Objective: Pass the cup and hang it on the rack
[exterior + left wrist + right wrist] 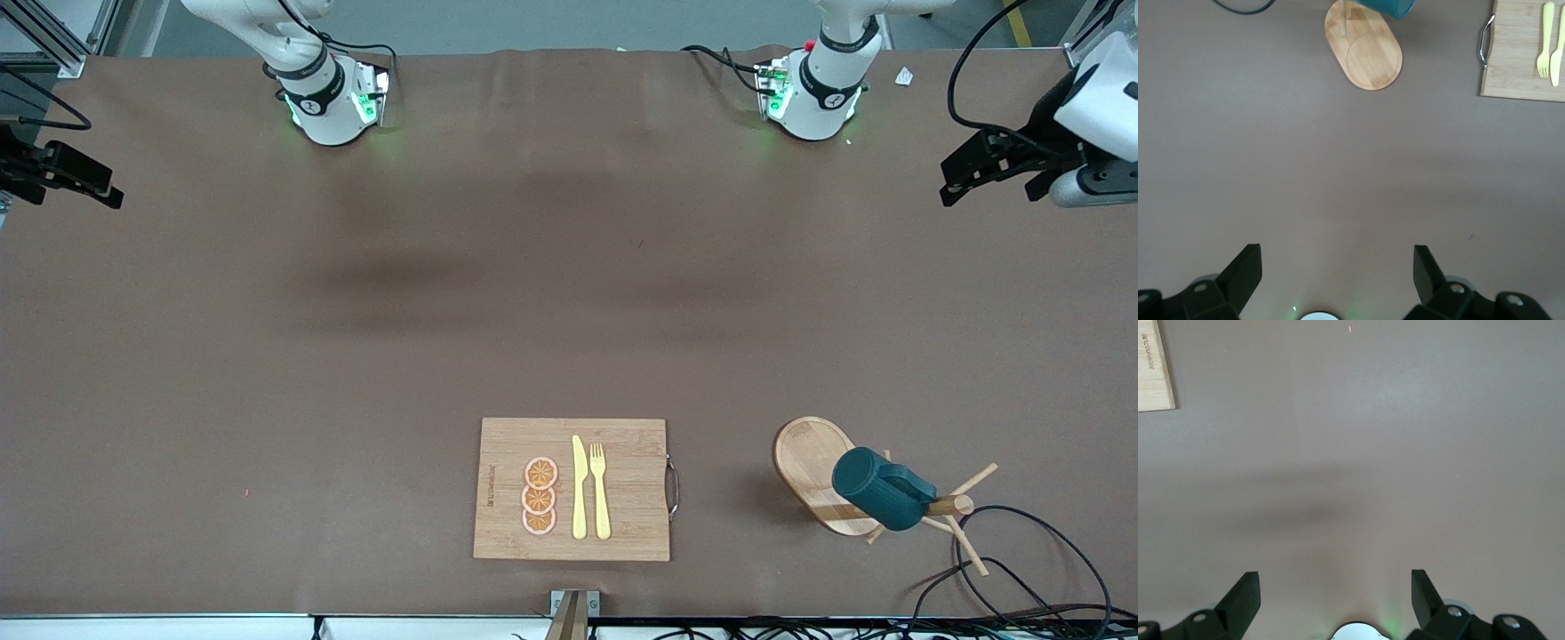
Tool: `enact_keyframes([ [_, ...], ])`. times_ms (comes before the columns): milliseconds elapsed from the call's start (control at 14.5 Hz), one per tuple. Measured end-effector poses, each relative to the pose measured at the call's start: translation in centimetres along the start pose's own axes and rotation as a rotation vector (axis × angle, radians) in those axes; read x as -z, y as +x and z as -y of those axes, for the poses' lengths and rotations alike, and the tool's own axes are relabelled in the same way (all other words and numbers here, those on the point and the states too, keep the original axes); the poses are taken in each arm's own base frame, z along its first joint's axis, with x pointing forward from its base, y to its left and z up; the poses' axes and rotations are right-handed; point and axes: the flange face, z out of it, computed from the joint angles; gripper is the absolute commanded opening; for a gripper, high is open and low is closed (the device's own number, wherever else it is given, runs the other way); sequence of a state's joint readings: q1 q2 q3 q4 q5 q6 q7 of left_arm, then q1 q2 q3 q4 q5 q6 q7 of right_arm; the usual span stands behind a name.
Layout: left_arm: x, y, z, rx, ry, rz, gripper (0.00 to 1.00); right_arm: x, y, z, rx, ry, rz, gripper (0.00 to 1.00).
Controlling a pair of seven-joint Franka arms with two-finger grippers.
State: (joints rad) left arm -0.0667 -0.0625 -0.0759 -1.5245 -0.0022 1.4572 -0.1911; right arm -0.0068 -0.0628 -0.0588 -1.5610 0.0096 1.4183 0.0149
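Brown table (356,356) lies bare between the arms, the cup (880,489) hanging on the rack (813,467) beside the cutting board (622,444) near the front edge; left gripper (1338,267) and right gripper (1336,587), fingers apart, hover over bare table.

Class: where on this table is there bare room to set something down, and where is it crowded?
Bare cloth runs from the arm bases to the cutting board and toward the right arm's end. Crowded: the rack holding the cup, with cables beside.
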Motion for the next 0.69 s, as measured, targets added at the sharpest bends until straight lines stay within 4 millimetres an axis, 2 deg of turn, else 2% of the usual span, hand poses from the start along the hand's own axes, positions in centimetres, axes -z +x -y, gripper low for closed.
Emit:
enact_keyframes([
  [138,0.0,-0.6,-0.1,-0.004,0.001,0.002,1.0,0.0,0.0,0.0,0.0,0.0,0.0,1.0],
  [414,-0.2,-1.1,-2.0,-0.043,0.004,0.007,1.0,0.0,0.0,0.0,0.0,0.0,0.0,1.0],
  [690,-0.4,-1.1,-1.3,-0.096,0.005,0.02,1.0,0.0,0.0,0.0,0.0,0.0,0.0,1.0],
])
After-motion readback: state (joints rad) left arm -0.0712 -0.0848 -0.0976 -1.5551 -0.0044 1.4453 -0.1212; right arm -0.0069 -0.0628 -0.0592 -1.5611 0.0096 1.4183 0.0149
